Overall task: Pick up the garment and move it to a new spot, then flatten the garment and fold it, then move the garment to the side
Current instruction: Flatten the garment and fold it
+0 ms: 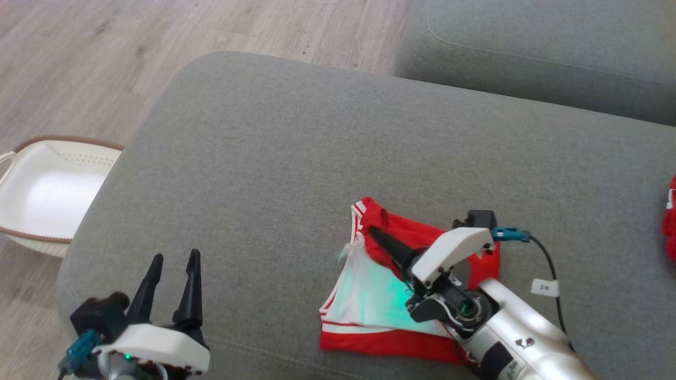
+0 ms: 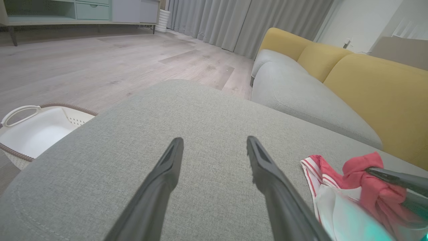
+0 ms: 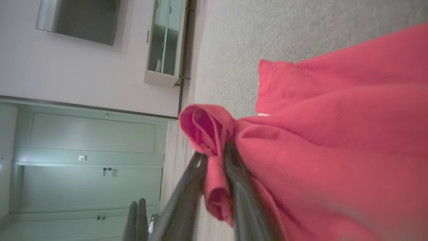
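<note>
The garment (image 1: 369, 295) is red with white panels and striped trim, lying partly folded on the grey cushion (image 1: 296, 174) at the lower middle. My right gripper (image 1: 376, 236) is shut on a bunched red fold of it, with the cloth (image 3: 214, 134) pinched between the two fingers. From the left wrist the same garment (image 2: 337, 201) sits at the lower right, lifted into a peak by the right fingers. My left gripper (image 1: 174, 261) stands open above bare cushion at the lower left, well apart from the garment, nothing between its fingers (image 2: 167, 174).
A white basket (image 1: 47, 190) with a brown rim sits on the wooden floor left of the cushion. A second grey seat (image 1: 528, 47) lies at the upper right, with yellow backrests (image 2: 378, 87). Another red item (image 1: 670, 216) lies at the right edge.
</note>
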`<state>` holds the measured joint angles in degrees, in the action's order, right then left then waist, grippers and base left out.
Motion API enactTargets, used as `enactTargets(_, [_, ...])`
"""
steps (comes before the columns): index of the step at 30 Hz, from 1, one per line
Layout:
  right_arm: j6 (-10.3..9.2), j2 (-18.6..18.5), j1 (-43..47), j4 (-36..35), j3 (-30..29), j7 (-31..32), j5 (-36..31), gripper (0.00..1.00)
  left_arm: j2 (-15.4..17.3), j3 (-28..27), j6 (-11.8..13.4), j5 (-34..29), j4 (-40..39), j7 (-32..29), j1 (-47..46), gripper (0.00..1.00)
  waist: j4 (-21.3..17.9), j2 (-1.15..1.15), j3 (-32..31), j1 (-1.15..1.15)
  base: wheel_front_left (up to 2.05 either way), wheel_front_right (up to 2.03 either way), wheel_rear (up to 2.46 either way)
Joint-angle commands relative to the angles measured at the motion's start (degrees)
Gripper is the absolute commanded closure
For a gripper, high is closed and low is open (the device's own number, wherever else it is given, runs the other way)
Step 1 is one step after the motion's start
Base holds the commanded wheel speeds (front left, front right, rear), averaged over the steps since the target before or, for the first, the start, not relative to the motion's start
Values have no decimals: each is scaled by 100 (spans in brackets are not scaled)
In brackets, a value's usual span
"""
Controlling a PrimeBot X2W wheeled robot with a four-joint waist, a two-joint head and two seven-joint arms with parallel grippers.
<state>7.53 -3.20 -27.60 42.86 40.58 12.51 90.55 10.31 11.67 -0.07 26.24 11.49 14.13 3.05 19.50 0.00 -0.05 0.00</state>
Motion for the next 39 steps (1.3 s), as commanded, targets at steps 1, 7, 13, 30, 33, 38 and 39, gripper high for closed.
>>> enactTargets(1, [-4,32,-321,-124,185,-103,109,0,4,-209,-28,17,-129,35,-336,0,-31,0,0,0,0,0,0])
enactTargets(7, [-4,32,-615,-460,454,-418,396,0,10,-269,-8,32,-86,53,-310,0,-276,0,-75,0,0,0,0])
enactTargets(13, [-4,-551,-754,-1200,153,-1015,-4,0,-2,-347,20,26,-131,69,-210,0,-623,0,-169,0,0,0,0])
enactTargets(30, [-4,-1743,-365,-545,493,-2477,-3146,100,-314,-847,-150,-313,-638,85,-30,0,-1137,0,-137,0,0,0,0])
enactTargets(33, [-4,-1456,-345,-384,706,-2109,-3436,100,-351,-858,-205,-355,-595,86,-23,0,-1050,0,-143,0,0,0,0])
enactTargets(38, [-4,-951,-249,-153,1018,-1370,-3634,100,-404,-883,-263,-399,-538,86,-36,0,-823,0,-124,0,0,0,0])
enactTargets(39, [-4,-868,-238,-114,1085,-1264,-3679,100,-413,-882,-275,-406,-524,86,-43,0,-769,0,-112,0,0,0,0])
